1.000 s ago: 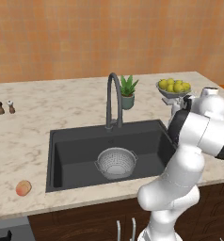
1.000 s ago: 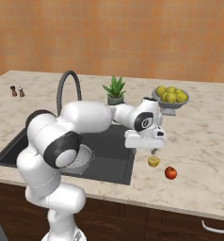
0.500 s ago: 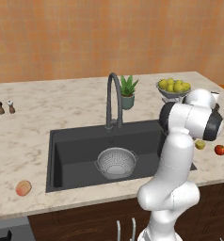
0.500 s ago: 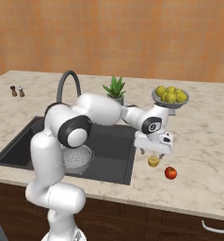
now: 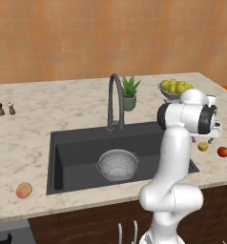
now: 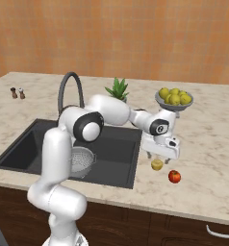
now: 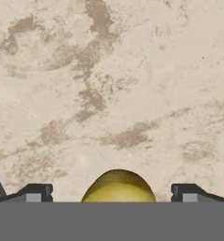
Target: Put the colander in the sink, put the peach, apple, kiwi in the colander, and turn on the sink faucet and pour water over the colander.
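Your hand point(image 6: 157, 154) now hangs just above the kiwi point(image 6: 157, 165), fingers spread wide with nothing held, so the kiwi looks like your first pick. The apple point(image 6: 174, 176) sits just beside it on the surface point(image 6: 208, 144). The colander point(image 5: 117, 164) already rests in the sink; the peach point(image 5: 24, 190) lies well apart, left. Behind: faucet point(image 5: 115, 101), plant point(image 5: 129, 92), fruit bowl point(image 6: 173, 99).

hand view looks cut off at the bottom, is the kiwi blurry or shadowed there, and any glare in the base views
Hand view: kiwi sharp, shaded on its upper part, cropped at the bottom edge between the open claw tips. Left base view: flat light, no glare on the colander. Right base view: soft shadow under the apple, nothing blurred.
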